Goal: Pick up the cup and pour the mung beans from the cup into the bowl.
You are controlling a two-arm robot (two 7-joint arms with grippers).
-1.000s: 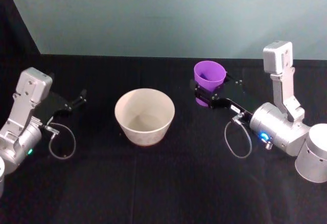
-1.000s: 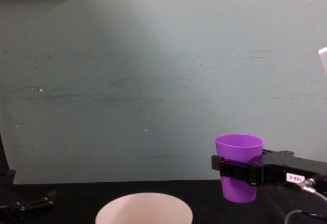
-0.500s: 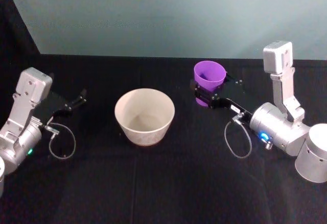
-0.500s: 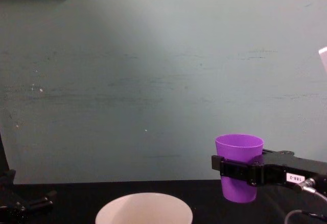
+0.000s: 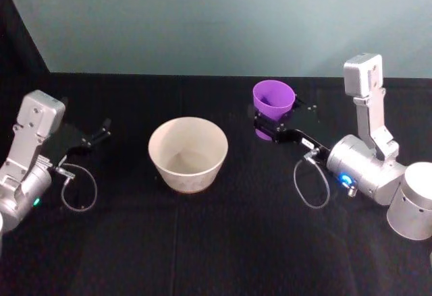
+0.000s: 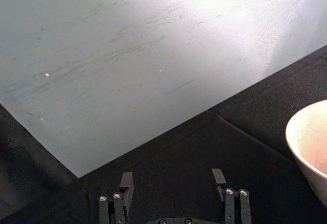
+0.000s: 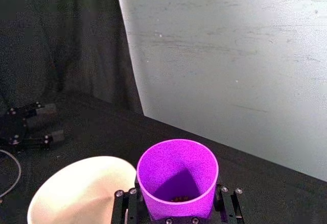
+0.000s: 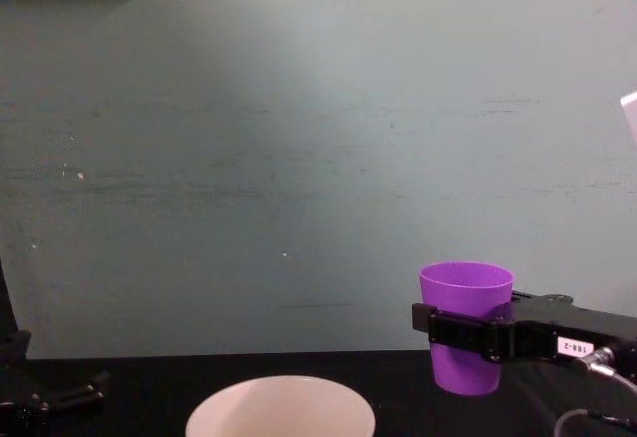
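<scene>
**Hazards.** The bowl (image 5: 187, 166) stands on the black table (image 5: 216, 242), nearer the robot than the cup (image 5: 273, 98), to the cup's left and apart from it. If the cup tilts before its lip is over the bowl's rim, the mung beans (image 7: 178, 198) are likely to scatter on the table. A fast tilt may throw them past the far rim.

**Tool.** The left gripper (image 5: 94, 136) is parked at the left, fingers spread, empty. The right gripper (image 5: 271, 125) is closed around the cup's wall, one finger on each side, holding it upright.
</scene>
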